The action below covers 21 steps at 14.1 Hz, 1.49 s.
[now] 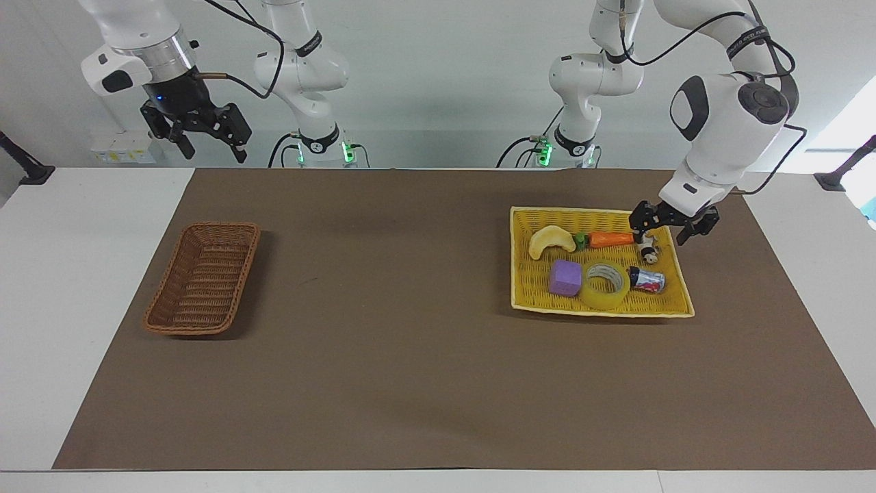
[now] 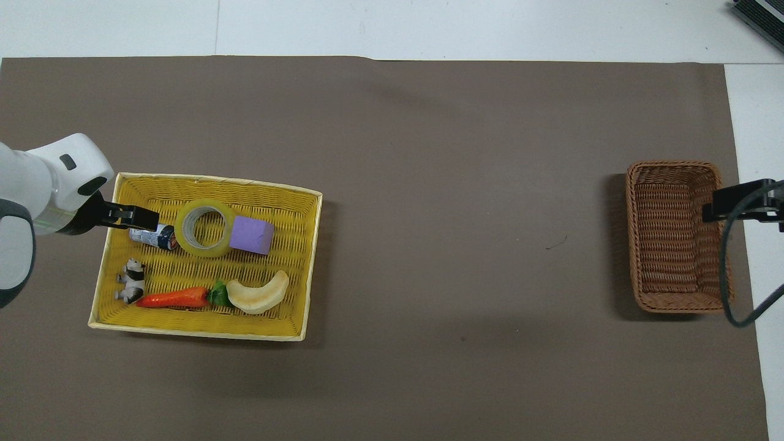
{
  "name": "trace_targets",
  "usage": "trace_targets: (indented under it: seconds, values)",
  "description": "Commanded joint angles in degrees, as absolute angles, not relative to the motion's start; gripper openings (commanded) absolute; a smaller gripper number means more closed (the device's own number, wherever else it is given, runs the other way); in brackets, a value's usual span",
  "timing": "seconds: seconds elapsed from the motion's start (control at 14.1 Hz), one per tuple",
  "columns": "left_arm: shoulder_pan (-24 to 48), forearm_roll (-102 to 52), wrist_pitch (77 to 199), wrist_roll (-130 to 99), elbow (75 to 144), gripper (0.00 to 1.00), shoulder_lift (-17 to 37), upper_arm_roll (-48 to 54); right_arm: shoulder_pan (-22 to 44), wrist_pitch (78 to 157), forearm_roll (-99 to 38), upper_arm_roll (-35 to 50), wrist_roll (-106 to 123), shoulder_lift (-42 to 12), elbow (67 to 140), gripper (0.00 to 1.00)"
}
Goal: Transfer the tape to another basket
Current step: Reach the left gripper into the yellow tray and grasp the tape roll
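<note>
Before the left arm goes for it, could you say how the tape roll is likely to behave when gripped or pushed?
The tape lies flat on its side in the yellow tray, so it probably won't roll unless tipped on edge. It looks like a stiff ring with an open core, likely light and rigid. It touches the purple cube and the small can, so a push may shove them.

The wide roll of translucent yellowish tape (image 1: 605, 285) looks glossy and smooth. It lies in the flat bright yellow woven tray (image 1: 674, 305), near the left gripper (image 1: 671, 229) of black matt plastic. The narrow dark brown wicker basket (image 1: 203, 277) is rough. The brown table cover (image 1: 410, 356) looks like matt paper.
</note>
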<state>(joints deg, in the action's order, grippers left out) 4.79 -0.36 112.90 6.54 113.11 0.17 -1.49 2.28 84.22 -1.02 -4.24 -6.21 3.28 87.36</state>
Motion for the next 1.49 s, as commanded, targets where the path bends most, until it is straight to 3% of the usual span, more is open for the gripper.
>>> trace_targets:
  seconds: [0.0,0.5,1.42]
  values:
    - [5.5,-0.9,117.0,7.6,113.9,0.81,3.2,-1.4,1.6,84.7,-1.1,-4.0,-4.2,4.2,88.6,1.0]
    - [6.5,-0.9,126.3,11.6,116.6,0.81,10.1,-1.3,1.6,84.7,-1.1,-4.0,-4.2,4.2,88.6,1.0]
    - [7.6,-2.1,132.1,19.6,123.0,0.68,9.8,-1.3,1.6,84.7,-1.1,-4.0,-4.2,4.2,88.6,1.0]
